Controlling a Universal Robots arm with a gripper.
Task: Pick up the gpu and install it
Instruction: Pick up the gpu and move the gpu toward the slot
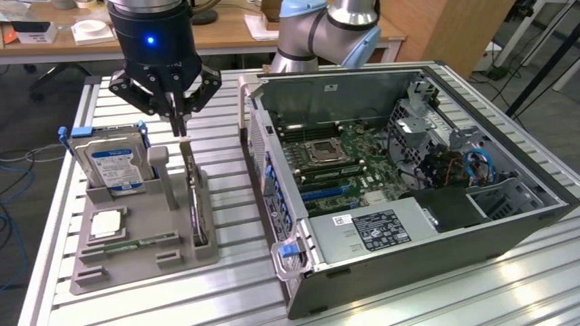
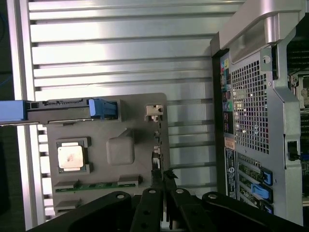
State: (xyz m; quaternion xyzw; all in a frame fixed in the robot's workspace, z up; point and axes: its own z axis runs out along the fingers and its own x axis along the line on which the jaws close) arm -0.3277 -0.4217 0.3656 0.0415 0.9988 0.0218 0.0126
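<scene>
- The gpu (image 1: 195,198) stands on its long edge in a narrow slot of the grey holder tray (image 1: 172,261), on the side nearest the computer case (image 1: 335,92).
- Seen edge-on, it is a slim, flat, dark card, about as long as the hard drive (image 1: 113,166) two slots away, with a pale metal piece at its far end.
- In the wrist view, the gpu (image 2: 156,159) shows as a thin dark line running along the tray (image 2: 140,125), ending in a small light bracket.
- The gripper (image 1: 181,132) hangs straight down over the card's middle, its tip a little above the upper edge.
- In the wrist view, the gripper (image 2: 162,176) sits directly on the line of the card.
- The gripper is not clamped on the card.
- The hard drive (image 2: 63,108), a square processor chip (image 1: 106,224) and a green memory stick (image 1: 136,242) sit in the same tray.
- The case lies open on the slatted metal table (image 1: 236,278), its motherboard facing up, just beside the tray.
</scene>
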